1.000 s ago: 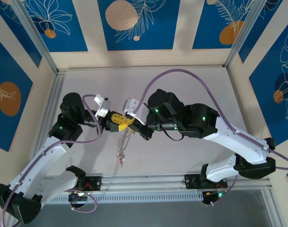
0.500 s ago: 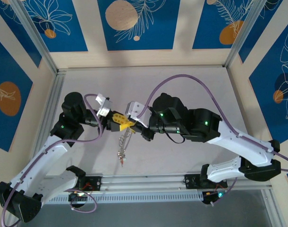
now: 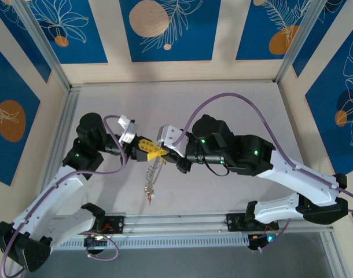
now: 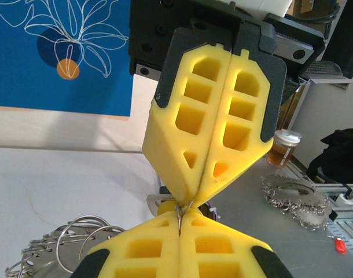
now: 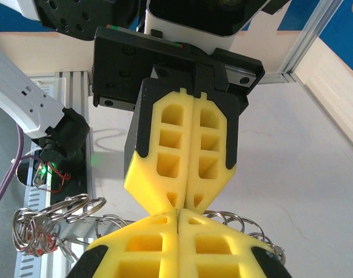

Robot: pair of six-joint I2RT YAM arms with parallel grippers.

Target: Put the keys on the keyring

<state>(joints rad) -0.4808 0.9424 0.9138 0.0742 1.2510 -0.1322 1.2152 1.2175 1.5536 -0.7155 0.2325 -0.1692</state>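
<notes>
left gripper (image 4: 180, 230), right gripper (image 4: 195, 194) tip-to-tip on keyring (image 4: 180, 214)

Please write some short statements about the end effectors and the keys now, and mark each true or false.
1. The left end effector and right end effector are both shut. True.
2. Their yellow fingertips meet tip to tip above the pale grey table. True.
3. The bunch of small metal keys with a red tag lies at the table's far edge. False: it trails from the fingertips toward the near edge.
4. The left end effector pinches a black cable. False: a thin grey metal wire sits between its tips.
</notes>
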